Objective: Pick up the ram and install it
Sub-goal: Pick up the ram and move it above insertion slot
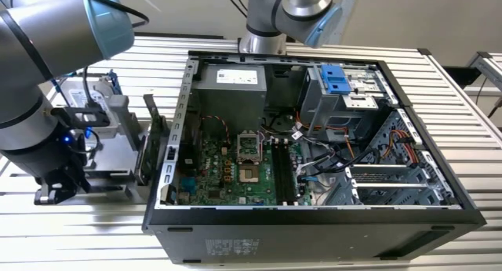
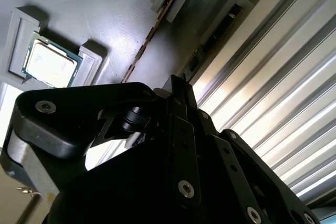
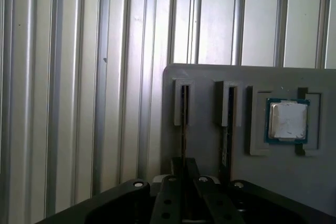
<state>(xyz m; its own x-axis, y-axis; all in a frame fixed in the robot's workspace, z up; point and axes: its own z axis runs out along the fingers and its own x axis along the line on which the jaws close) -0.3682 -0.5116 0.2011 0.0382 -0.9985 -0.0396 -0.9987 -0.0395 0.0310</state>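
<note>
Grey plastic holder (image 3: 210,77) sat on the slatted aluminium desk (image 3: 79,77), at the exterior view's left of the open computer case (image 1: 314,218).

Step in hand, by my judgement: taking the ram (image 3: 184,116) out of the holder.

- The ram stood on edge in the holder slot farther from the processor (image 3: 286,120).
- A second stick (image 3: 229,121) stood in the slot between them.
- The end effector (image 3: 184,163) was low over the holder, in line with the ram's slot and very near the stick's edge.
- Contact could not be made out, and I could not tell whether the end effector was clenched or released.

Notes on doing this step well (opinion):

- Stay centred on the thin board, so the grip lands on its flat faces and not askew.
- Keep clear of the second stick just beside it.
- Draw the ram straight along the slot walls, since any tilt looked likely to bind it in the narrow groove.
- Use moderate squeeze only, as the board is thin.

The memory sockets (image 1: 284,171) in the case lay well apart from the end effector.
</note>
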